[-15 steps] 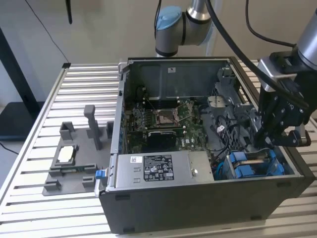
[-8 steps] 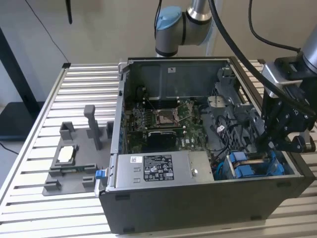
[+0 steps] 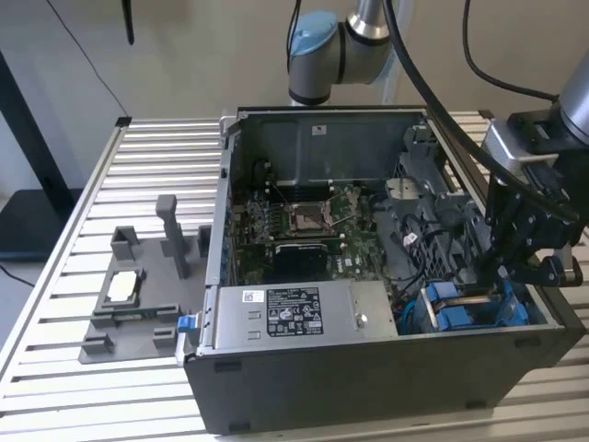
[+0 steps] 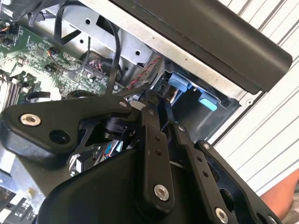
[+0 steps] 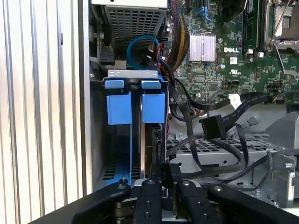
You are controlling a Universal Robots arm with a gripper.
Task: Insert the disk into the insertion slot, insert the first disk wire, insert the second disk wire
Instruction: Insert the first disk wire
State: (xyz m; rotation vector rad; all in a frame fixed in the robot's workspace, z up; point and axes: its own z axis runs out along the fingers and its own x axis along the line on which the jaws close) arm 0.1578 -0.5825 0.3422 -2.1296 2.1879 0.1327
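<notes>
The disk stands on edge in the insertion slot, with its blue carrier tab beside a second blue tab. In the exterior view the blue carriers sit in the case's near corner on the exterior view's right, and my gripper hangs just above them. In both wrist views the fingers are drawn close together on a black plug of a disk wire at the disk's end. The gripper points at the blue tabs. Another black disk-wire plug lies loose over the metal cage.
The open computer case lies on a slatted table. It holds the green motherboard and the grey labelled power-supply box. Black cables loop beside the bay. A grey fixture stands at the exterior view's left.
</notes>
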